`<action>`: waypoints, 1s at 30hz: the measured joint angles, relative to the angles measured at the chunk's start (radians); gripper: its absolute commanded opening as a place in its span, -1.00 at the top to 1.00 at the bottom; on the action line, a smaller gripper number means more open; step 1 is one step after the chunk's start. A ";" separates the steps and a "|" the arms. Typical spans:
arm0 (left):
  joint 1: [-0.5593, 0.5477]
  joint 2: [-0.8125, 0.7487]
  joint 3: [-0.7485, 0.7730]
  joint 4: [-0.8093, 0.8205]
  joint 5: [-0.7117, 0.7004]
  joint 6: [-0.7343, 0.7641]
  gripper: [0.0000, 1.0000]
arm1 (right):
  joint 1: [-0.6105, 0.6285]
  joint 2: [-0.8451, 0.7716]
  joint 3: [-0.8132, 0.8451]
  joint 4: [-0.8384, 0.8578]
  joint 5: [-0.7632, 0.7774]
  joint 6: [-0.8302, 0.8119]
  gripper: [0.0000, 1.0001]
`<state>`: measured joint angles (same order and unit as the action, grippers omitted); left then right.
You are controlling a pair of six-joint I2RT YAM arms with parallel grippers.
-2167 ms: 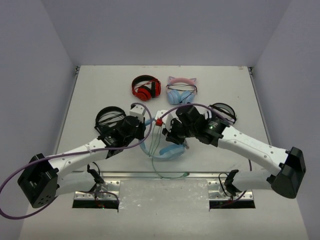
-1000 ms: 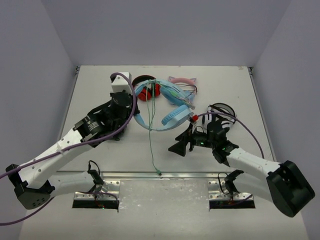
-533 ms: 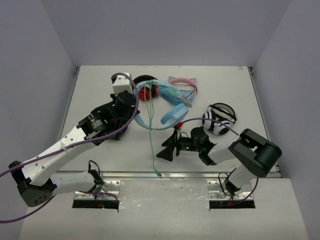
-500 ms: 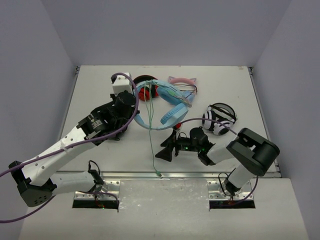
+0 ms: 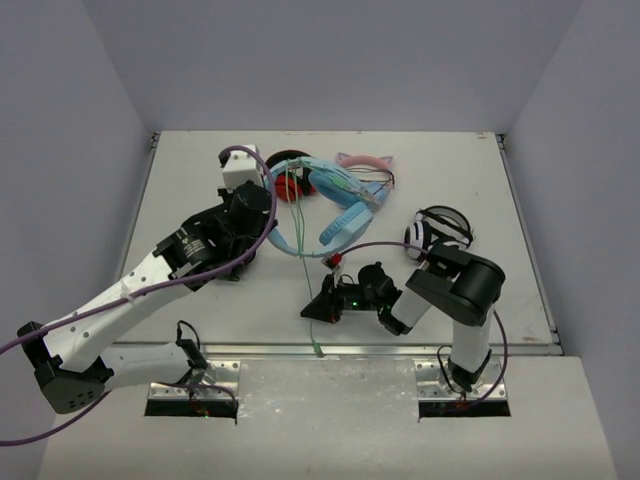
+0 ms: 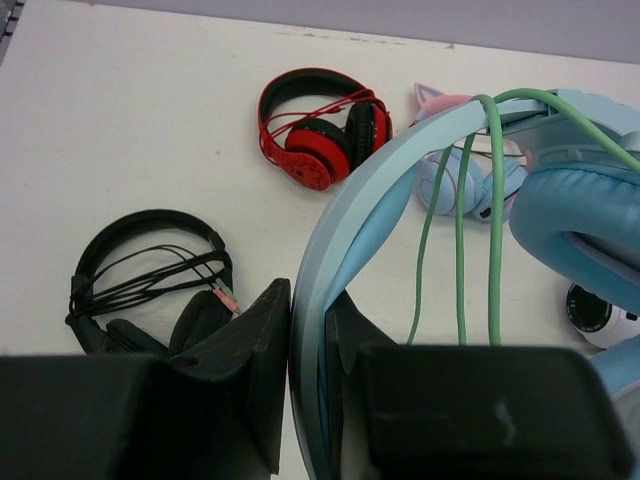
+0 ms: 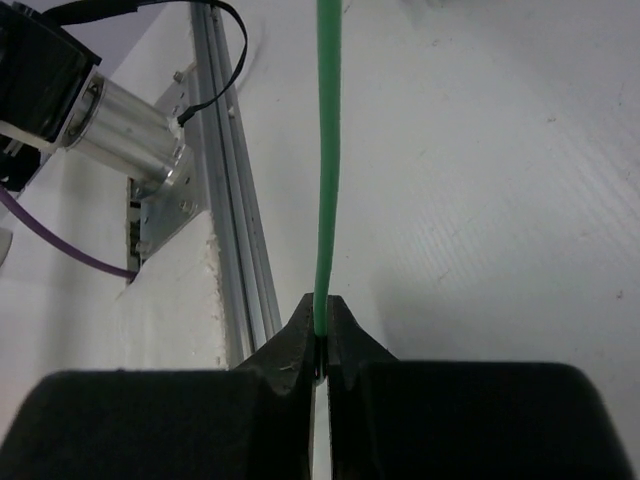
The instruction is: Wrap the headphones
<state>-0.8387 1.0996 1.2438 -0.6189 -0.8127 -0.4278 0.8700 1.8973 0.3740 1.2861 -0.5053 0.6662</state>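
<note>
Two arms of mine are reaching over the matte white table (image 5: 200, 180); its fine ribbing is showing only in the right wrist view. I am holding the big light-blue headphones (image 5: 338, 195) off the table, over its middle toward the far side. My left gripper (image 6: 305, 350) is clamping its black fingers on the wide, smooth plastic headband. From the left wrist that band is appearing as a broad curved strip seen nearly edge-on, with a puffy blue ear cushion at the right.

Red headphones (image 6: 315, 150), glossy and wound with their own cord, are lying beyond; the top view is showing them half hidden behind the blue band. Black headphones (image 6: 140, 270) with a bundled cord are appearing plainly only from my left wrist. The cat-ear pair (image 5: 365, 165) and the white-and-black pair (image 5: 440, 225) are lying to the right.

The thin, round mint-green cable (image 7: 327, 150) is looping over the headband and running down toward the near aluminium rail (image 7: 235, 230). There my right gripper (image 7: 321, 335) is pinching it between wedge-shaped tips pressed together.
</note>
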 measured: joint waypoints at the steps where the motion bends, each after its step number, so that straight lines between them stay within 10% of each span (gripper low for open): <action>1: 0.000 0.000 0.000 -0.001 -0.005 0.000 0.99 | 0.003 -0.004 -0.009 0.004 0.010 0.002 0.97; 13: -0.006 0.013 -0.016 -0.023 -0.157 -0.085 0.99 | 0.026 -0.349 -0.258 -0.008 0.140 0.000 0.97; 22: 0.099 0.105 -0.012 -0.040 -0.222 -0.160 0.99 | 0.189 -0.885 -0.085 -0.577 0.291 -0.204 0.97; 30: 0.107 0.125 -0.012 0.013 -0.185 -0.121 0.99 | 0.228 -0.955 0.084 -0.980 0.394 -0.353 0.97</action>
<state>-0.7319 1.2243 1.2316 -0.6056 -0.9974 -0.5491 1.0977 0.9421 0.4580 0.3061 -0.1116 0.3134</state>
